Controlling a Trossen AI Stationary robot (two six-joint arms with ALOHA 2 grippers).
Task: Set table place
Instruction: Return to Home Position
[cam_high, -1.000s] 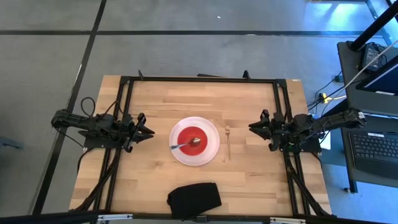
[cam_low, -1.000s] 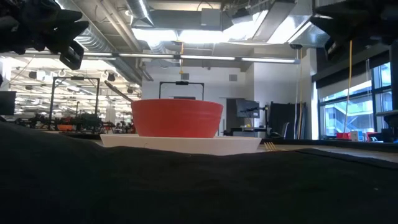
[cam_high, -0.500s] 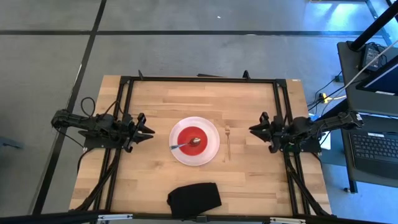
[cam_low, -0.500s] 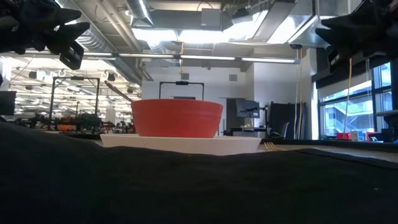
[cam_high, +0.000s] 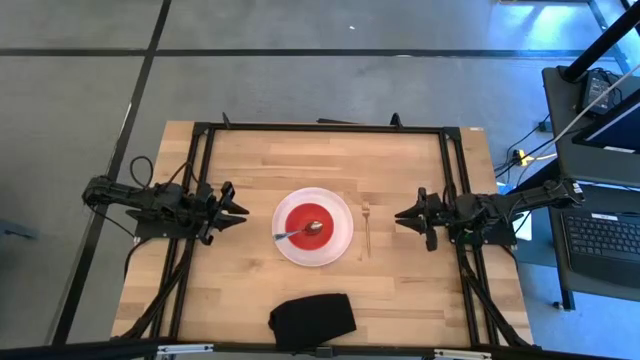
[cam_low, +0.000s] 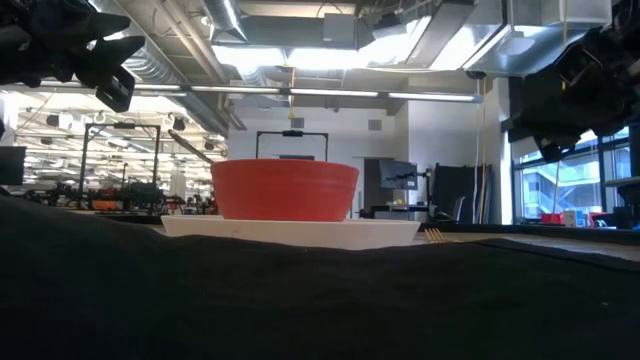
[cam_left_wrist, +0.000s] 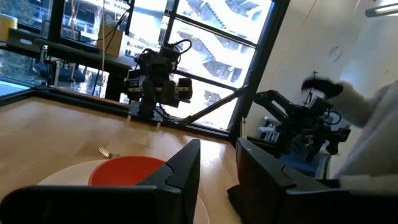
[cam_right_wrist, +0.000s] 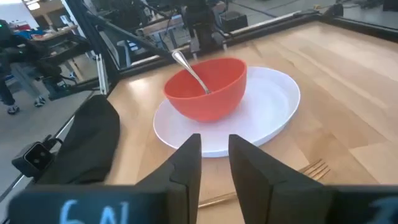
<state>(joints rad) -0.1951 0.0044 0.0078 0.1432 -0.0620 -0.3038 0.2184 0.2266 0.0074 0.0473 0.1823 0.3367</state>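
Note:
The white plate (cam_high: 341, 236) lies mid-table on the wooden table (cam_high: 410, 290). The red bowl (cam_high: 300, 214) stands on it. The silver spoon (cam_high: 290, 235) has its head in the bowl and its handle leaning on the bowl's left rim; it also shows in the right wrist view (cam_right_wrist: 189, 70). The fork (cam_high: 366, 232) lies flat on the wood just right of the plate. My left gripper (cam_high: 242, 213) is open and empty, left of the plate. My right gripper (cam_high: 399, 216) is open with a narrow gap and empty, right of the fork (cam_right_wrist: 314, 168).
A black cloth (cam_high: 313, 320) lies bunched at the table's near edge and fills the low view's foreground (cam_low: 300, 300). The black metal frame (cam_high: 320, 128) runs around the tabletop. Bare wood lies on the far side of the plate and between the fork and the right frame rail.
My right gripper has come down clearly, with hardly any sideways move. My left arm, the plate, bowl, spoon and fork have kept still.

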